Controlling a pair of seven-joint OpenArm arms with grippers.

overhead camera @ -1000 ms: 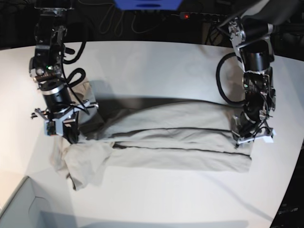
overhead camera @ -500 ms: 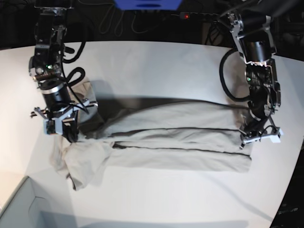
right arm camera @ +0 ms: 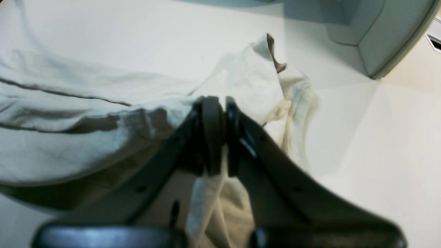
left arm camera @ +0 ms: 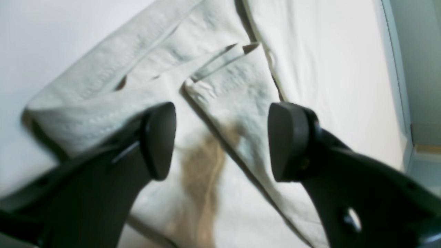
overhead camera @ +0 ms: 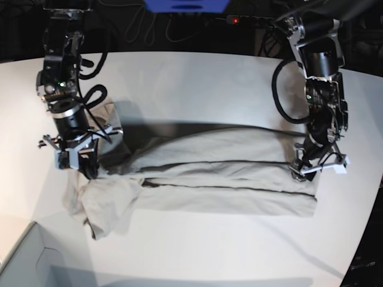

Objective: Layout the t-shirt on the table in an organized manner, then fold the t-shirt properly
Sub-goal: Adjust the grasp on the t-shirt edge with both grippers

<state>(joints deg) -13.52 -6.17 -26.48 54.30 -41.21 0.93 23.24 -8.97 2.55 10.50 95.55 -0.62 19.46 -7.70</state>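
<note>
While the right claw stays pinched on a bunched fold of the t-shirt, the left claw hangs spread just above the shirt's far end, holding nothing. Between them the shirt lies long across the bench. If the right claw pulls alone, the unpinned end may drag and wrinkle.

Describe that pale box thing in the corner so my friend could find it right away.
Start at the big white table and follow its near edge to the corner below the arm whose right gripper pinches the t-shirt. The box sits there, only partly in view. Unlike the soft crumpled cloth beside it, it has straight, stiff grey-white walls.
</note>
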